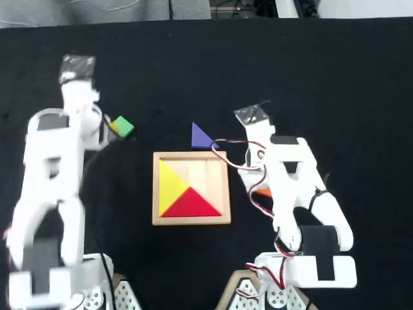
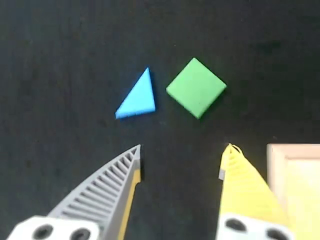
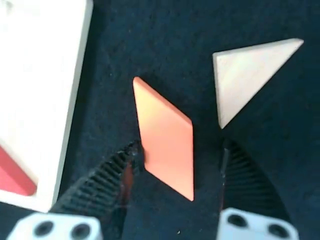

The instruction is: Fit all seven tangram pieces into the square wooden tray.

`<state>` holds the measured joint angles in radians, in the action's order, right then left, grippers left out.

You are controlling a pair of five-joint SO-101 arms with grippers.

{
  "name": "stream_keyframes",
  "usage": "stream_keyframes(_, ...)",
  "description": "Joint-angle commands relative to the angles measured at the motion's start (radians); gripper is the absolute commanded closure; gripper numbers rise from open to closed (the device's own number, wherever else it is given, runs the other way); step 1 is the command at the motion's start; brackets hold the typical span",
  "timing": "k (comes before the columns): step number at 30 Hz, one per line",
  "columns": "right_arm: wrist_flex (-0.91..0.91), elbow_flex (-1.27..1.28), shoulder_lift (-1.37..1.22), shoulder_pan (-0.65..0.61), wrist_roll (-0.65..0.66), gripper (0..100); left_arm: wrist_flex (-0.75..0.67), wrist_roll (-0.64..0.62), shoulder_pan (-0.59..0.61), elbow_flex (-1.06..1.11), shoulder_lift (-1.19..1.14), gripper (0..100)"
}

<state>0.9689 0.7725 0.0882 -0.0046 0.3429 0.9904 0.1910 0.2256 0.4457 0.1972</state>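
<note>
The wooden tray (image 1: 191, 155) holds two pieces, a yellow triangle (image 1: 169, 186) and a red triangle (image 1: 191, 205); the others lie on the black tabletop (image 1: 193, 64). The step in hand seems to be the orange parallelogram (image 3: 165, 137), near the tray: the right pincer (image 3: 180, 150) stands apart, one finger on each side of it. Next it should close and lift. The left pincer (image 2: 183, 150), also apart, hangs near a green square (image 2: 196, 87) and a blue triangle (image 2: 137, 97).

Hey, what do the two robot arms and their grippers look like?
The left arm and right arm are white with black segments; red and white cables loop off the right one. The left gripper has one grey ribbed finger and one yellow; the right gripper has black ribbed fingers on white bases.
</note>
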Motion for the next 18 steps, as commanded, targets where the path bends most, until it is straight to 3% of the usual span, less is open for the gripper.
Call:
stream_keyframes(1, -0.034, 0.002, 0.053, -0.015, -0.008, 74.3, 0.015, 0.204, -0.001, -0.340, -0.331, 74)
stream_keyframes(8, -0.060, 0.018, 0.054, -0.020, -0.008, 74.3, 0.018, 0.212, -0.025, -0.584, -0.624, 74)
stream_keyframes(16, -0.055, 0.018, 0.053, -0.020, 0.002, 74.9, 0.120, 0.209, -0.070, -0.588, -0.644, 68)
stream_keyframes(18, -0.058, 0.018, 0.053, -0.020, 0.023, 79.6, 0.157, 0.198, -0.062, -0.599, -0.643, 68)
